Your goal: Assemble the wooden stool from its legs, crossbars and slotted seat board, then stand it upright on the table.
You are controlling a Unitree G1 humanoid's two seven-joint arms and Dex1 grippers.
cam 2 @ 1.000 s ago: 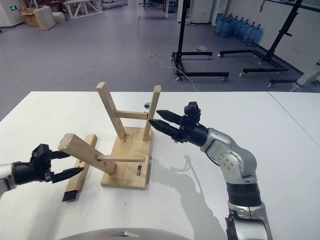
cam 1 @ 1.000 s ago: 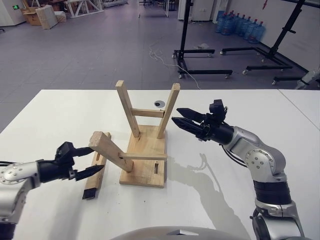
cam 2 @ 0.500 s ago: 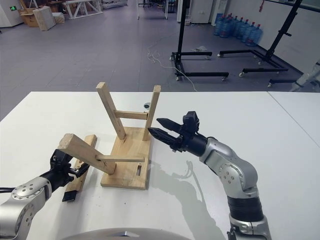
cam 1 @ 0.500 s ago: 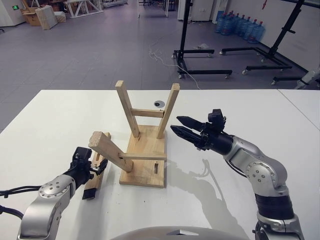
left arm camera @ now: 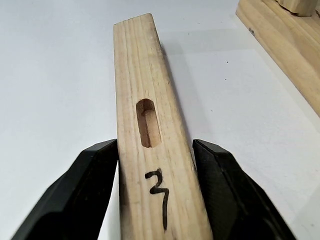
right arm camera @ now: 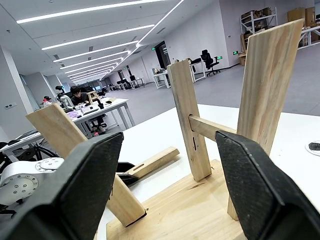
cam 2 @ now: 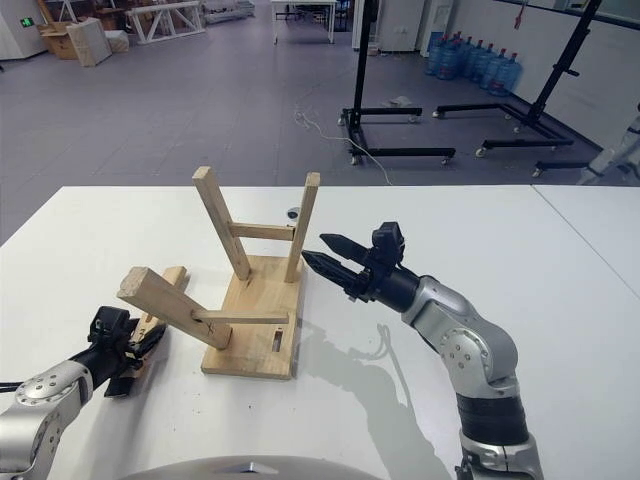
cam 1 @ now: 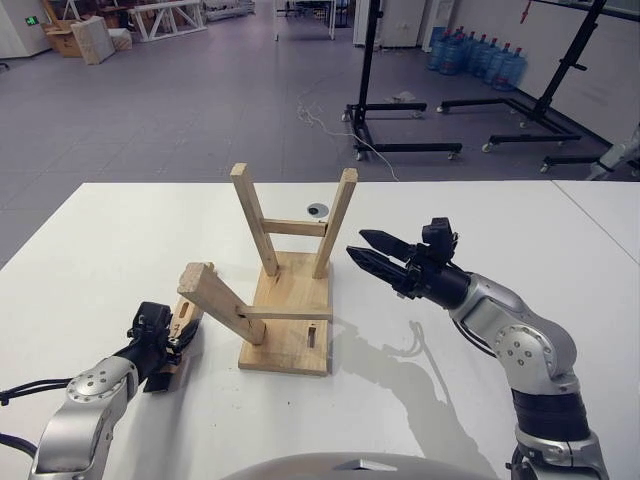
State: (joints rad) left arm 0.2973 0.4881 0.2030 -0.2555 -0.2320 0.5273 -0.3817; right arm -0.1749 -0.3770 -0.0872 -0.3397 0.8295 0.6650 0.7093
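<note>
Pale, bare wood, save for one black leg end. Farthest left, a loose leg [left arm camera: 137, 60] lies flat on the white tabletop [cam 1: 100, 230], just beside the seat board [cam 1: 295, 280]. The left tool [left arm camera: 154, 150] has it taken across its width: one black finger lies against each long side, near the end that carries a slot and a handwritten mark.

Next, a tilted leg [cam 1: 218, 303] leans out over the board's left edge, joined to a crossbar [cam 1: 292, 314] that runs low over the board. The board itself lies flat, slots up. At its far edge two legs stand upright, splayed a little and tied by a short crossbar [cam 1: 295, 227].

To the right, the right tool [cam 1: 354, 242] hangs in the air near the right-hand upright, its fingers partly open and holding nothing.

The leg looks stiff, solid and fairly light, so it should lift without flexing. Its smooth sides may slide or pivot between hard fingers. A hold across the long sides nearer the middle, clear of the slot, seems steadier.
</note>
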